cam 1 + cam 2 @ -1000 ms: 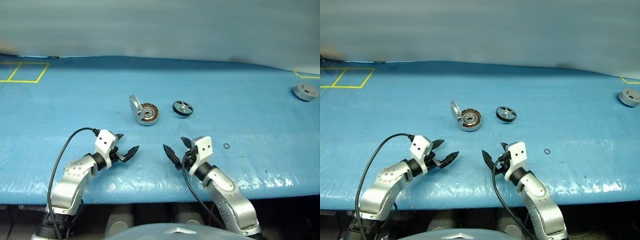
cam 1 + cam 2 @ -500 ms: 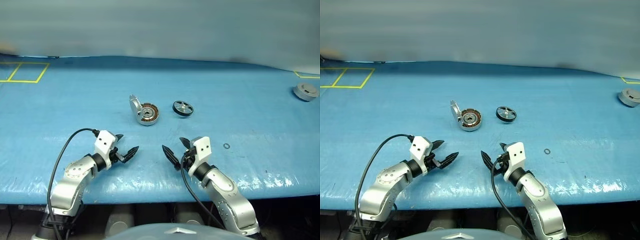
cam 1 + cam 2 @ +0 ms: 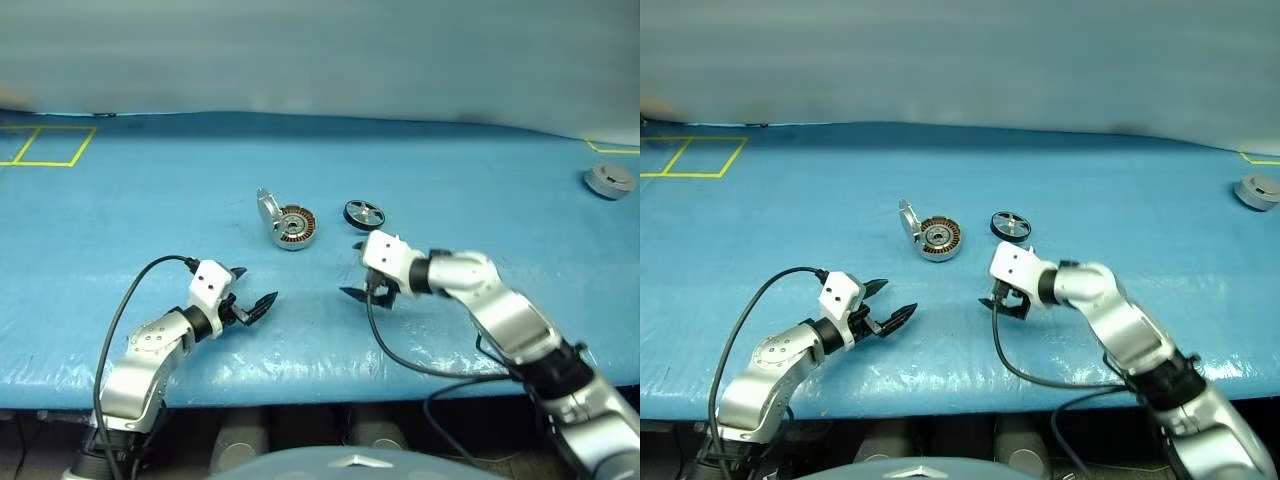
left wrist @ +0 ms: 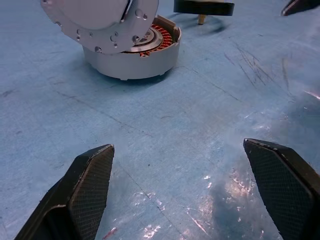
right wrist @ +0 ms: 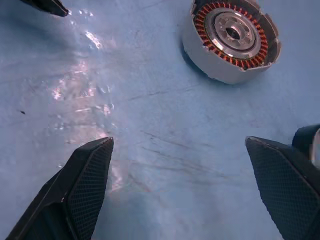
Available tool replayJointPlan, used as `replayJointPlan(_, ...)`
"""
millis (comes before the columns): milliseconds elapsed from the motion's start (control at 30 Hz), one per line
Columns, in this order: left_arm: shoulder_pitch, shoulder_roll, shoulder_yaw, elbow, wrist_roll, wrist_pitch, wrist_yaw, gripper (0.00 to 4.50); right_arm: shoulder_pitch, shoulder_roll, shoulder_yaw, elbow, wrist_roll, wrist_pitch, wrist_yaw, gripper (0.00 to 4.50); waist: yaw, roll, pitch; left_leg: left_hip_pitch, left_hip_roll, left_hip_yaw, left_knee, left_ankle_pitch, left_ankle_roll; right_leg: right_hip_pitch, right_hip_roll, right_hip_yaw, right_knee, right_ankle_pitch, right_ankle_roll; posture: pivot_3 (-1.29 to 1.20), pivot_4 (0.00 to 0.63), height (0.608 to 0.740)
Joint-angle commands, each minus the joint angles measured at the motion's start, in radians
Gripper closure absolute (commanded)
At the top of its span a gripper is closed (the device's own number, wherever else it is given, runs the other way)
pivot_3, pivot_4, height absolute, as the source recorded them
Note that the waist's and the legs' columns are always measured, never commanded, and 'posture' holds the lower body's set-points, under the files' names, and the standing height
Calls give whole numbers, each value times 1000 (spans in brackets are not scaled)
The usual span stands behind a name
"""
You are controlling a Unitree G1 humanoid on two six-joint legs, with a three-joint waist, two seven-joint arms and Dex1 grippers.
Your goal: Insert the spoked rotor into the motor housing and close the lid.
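Rotor pickup not yet begun; both grippers empty, jaws spread wide.

Spoked rotor (image 3: 364, 214) stands propped on the blue table (image 3: 150, 210), shaft down, rim raised, just to the right of the motor housing (image 3: 296, 227). The two parts sit near each other but apart, a strip of bare table between them. Housing is open: copper windings and grey centre exposed, the lid (image 3: 267, 209) standing up on its hinge at the housing's left rim, on the side away from the rotor.

Right gripper (image 3: 357, 270) hangs over the table just short of the rotor, on the robot's side of it. From it the rotor lies ahead and barely to the right, the housing ahead and to the left. In the right wrist view the rotor's black rim only shows at the frame edge beside one finger, so the gripper is aimed more at the housing than at the rotor.

Left gripper (image 3: 256, 290) rests low near the table's front edge, well short of both parts, facing the housing.

Judgement: right arm is clearly nearer the rotor. The disc has no long axis; a grasp across the rim from any side would probably serve. The carry is then a short shift left, with the raised lid on the far side, out of the path.
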State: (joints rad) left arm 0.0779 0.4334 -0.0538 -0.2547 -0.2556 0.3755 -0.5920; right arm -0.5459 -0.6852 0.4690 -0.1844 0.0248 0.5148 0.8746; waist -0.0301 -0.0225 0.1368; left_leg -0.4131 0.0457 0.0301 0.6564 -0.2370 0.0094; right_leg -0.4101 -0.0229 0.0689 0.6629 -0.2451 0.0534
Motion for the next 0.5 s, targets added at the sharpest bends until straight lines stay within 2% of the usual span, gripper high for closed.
replayJointPlan(33,-1,0,-2,-40,7,-36,-4,0,-165,53,88,153,-100,-106,84,33,-1,0,0,-1,0,0,-1,0,0,0,0,0,0,0,1,0,150,740)
replayJointPlan(167,35,-6,-6,-62,11,-62,1,0,-354,160,183,419,-248,-271,76,33,0,0,1,-1,0,0,-2,0,0,-2,0,0,-1,2,4,0,150,740)
replayJointPlan(300,85,-19,-15,-92,16,-74,19,0,-481,251,237,626,-336,-416,98,33,3,1,2,-2,0,1,-3,0,0,-3,-1,0,-2,2,5,0,150,740)
replayJointPlan(500,129,-38,-17,-111,22,-89,39,0,-584,332,267,842,-409,-571,158,33,3,2,3,-2,0,1,-3,0,0,-3,-2,-1,-1,2,4,0,150,740)
